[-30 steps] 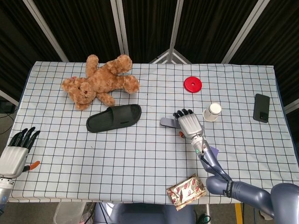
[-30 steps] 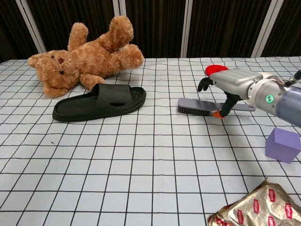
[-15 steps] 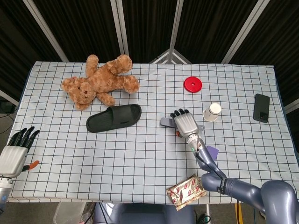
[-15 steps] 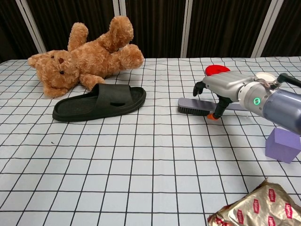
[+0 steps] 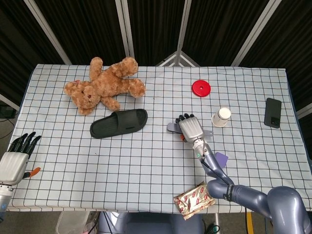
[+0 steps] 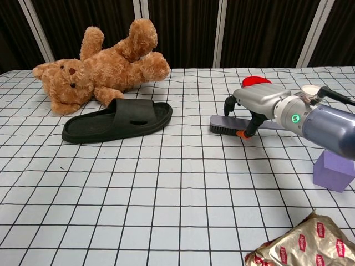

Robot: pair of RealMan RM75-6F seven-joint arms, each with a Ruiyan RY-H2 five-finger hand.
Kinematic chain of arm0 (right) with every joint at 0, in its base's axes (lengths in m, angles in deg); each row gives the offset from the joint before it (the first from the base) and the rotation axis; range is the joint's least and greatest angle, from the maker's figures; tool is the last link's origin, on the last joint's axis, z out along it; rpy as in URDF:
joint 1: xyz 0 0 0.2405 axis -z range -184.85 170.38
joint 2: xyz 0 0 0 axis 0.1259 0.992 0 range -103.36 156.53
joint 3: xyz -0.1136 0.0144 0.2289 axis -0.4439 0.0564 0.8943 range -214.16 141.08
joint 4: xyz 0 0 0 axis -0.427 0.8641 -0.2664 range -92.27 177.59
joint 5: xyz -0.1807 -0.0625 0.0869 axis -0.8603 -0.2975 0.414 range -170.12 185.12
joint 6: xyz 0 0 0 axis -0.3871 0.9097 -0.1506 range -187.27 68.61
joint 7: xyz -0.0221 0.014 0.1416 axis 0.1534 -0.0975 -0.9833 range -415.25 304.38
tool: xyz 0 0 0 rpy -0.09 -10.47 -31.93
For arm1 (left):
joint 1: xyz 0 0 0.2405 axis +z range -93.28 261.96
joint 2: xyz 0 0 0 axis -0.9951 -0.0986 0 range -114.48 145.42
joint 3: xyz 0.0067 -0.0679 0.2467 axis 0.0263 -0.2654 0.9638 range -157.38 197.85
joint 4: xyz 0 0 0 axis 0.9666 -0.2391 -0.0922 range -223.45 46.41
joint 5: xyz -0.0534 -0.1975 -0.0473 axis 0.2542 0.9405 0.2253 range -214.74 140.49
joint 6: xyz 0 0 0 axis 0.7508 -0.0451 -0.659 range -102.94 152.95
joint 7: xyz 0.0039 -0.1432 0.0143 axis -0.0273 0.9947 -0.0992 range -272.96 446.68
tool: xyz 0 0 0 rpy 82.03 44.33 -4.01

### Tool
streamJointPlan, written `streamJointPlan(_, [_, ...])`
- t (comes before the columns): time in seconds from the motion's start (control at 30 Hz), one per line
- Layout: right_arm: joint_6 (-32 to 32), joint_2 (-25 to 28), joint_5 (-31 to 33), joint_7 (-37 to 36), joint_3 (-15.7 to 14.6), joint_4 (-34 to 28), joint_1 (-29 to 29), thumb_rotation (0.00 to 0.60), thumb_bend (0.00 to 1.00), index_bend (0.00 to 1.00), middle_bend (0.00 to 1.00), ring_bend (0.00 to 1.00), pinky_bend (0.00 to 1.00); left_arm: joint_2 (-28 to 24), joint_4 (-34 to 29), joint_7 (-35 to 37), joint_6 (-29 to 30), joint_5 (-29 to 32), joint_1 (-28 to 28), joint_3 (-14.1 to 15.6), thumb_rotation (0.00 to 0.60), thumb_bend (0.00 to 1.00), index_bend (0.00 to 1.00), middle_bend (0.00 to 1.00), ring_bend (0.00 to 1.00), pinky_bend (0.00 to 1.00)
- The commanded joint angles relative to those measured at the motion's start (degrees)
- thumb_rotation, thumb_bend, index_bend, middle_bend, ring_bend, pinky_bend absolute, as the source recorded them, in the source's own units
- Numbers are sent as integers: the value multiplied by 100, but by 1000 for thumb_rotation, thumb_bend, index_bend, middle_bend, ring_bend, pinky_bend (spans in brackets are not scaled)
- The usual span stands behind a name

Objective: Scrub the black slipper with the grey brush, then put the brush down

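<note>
The black slipper (image 5: 118,123) (image 6: 116,121) lies sole down, left of the table's middle. To its right the grey brush (image 5: 170,127) (image 6: 223,125) lies flat on the cloth, bristles down. My right hand (image 5: 190,129) (image 6: 256,102) hovers palm down over the brush's handle. Its fingers curve down behind the brush and its orange-tipped thumb hangs in front, and the brush stays on the table. My left hand (image 5: 14,161) hovers at the table's near left corner with straight, spread fingers, holding nothing.
A brown teddy bear (image 5: 105,84) (image 6: 100,66) lies just behind the slipper. A red disc (image 5: 200,88), a white cup (image 5: 222,117) and a black phone (image 5: 273,112) sit at the right. A purple block (image 6: 333,169) and a gold snack packet (image 6: 299,244) lie near the front right.
My right hand has slid left along the brush toward its bristle end and dropped a little closer over it. The brush, the slipper and my left hand have stayed put.
</note>
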Motion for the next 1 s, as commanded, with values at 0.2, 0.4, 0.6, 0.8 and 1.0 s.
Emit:
streamJointPlan(0.2, [17,20,56,95,-5,-76,-62,600,389,340,273,221,289,-18,-5,34,15,-30,0,19,600,188,0,0,0,102])
streamJointPlan(0.4, [-40,-34,134,143,-10,-33,-139,600,390,340,273,223,294,-25,2,52,13,-23,-1,19,600,187,0,0,0,102])
streamJointPlan(0.6, [-111,-119,211,148,-11,103,-212,600,390,344,274,228,299,-23,12,60,-10,2,-8,13,600,187,0,0,0,102])
streamJointPlan(0.8, [-125,-155,221,128,3,172,-268,600,391,353,277,231,303,-33,11,78,7,5,-5,6,600,187,0,0,0,102])
streamJointPlan(1.0, [-116,-149,229,166,2,172,-322,600,395,388,291,248,330,-36,19,99,1,7,-11,6,600,187,0,0,0,102])
